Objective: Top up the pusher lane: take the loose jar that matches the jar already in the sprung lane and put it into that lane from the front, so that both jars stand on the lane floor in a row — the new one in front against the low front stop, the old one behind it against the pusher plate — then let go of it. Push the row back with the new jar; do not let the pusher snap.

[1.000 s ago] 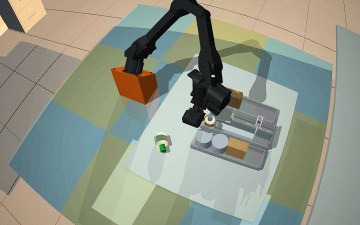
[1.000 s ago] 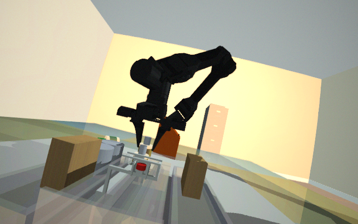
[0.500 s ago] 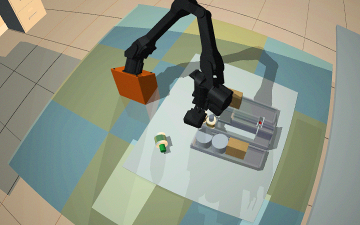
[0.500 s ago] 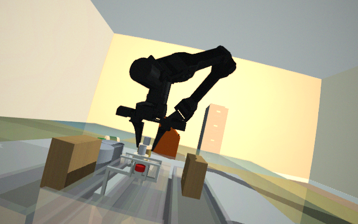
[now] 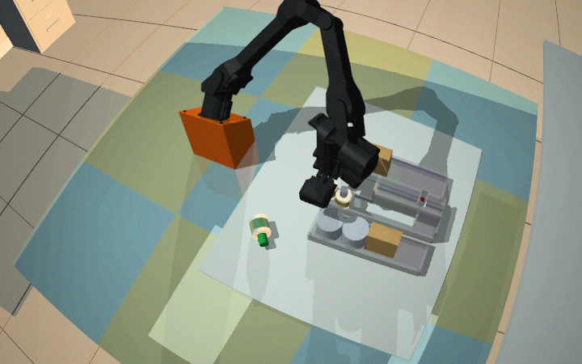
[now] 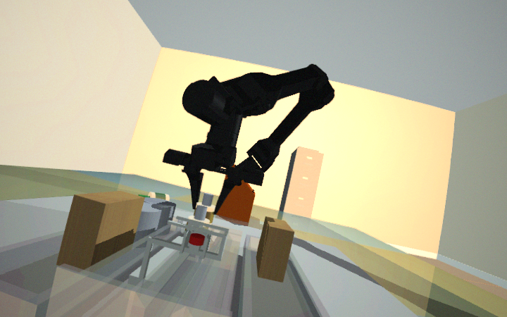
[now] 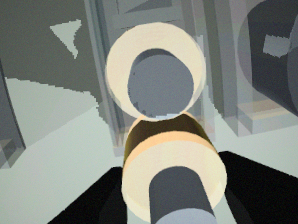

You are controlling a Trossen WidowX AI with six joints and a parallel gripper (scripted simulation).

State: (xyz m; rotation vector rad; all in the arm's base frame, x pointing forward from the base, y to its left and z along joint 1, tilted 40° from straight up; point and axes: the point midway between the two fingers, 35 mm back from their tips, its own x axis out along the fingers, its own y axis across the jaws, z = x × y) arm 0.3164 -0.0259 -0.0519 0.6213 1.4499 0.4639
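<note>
Pushing into the lane (image 5: 398, 201) — the end effector (image 7: 174, 183) pinches the new jar (image 7: 174, 179) against the old jar (image 7: 157, 72); next, press on steadily, then release.

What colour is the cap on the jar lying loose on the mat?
Green; the toppled cream-bodied jar's cap shows best in the top view.
</note>
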